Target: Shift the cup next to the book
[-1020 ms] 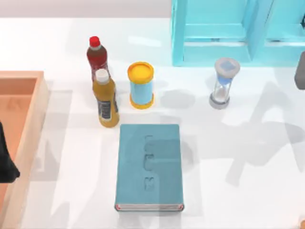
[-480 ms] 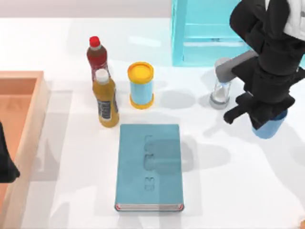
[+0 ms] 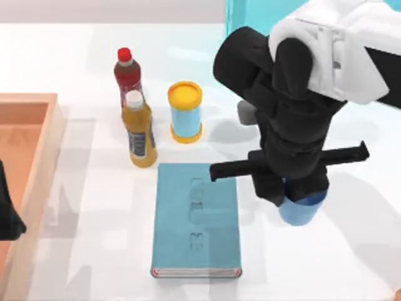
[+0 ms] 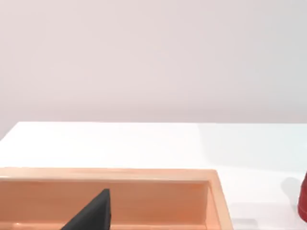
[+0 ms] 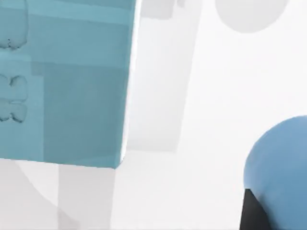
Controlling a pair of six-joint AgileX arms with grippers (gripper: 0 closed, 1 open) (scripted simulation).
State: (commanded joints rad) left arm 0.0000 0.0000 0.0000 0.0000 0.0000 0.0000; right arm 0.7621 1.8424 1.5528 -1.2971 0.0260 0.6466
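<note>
Sitting just right of the flat, embossed teal book (image 3: pixel 197 219), the round, smooth blue cup (image 3: pixel 299 209) is clamped in the right claw (image 3: pixel 294 191) over the white counter (image 3: pixel 351 251). Left claw (image 3: pixel 7 213) parked by the wooden tray (image 3: pixel 37 163); its grip I cannot tell.

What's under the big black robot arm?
The blue cup pokes out below the right pincer, beside the book. The arm covers part of the cup's top, so its inside is partly hidden.

2 bottles (image 3: pixel 135 106), 1 canister (image 3: pixel 185 111), 1 book (image 3: pixel 197 219), 1 cup (image 3: pixel 299 209), 1 tray (image 3: pixel 31 182)
</note>
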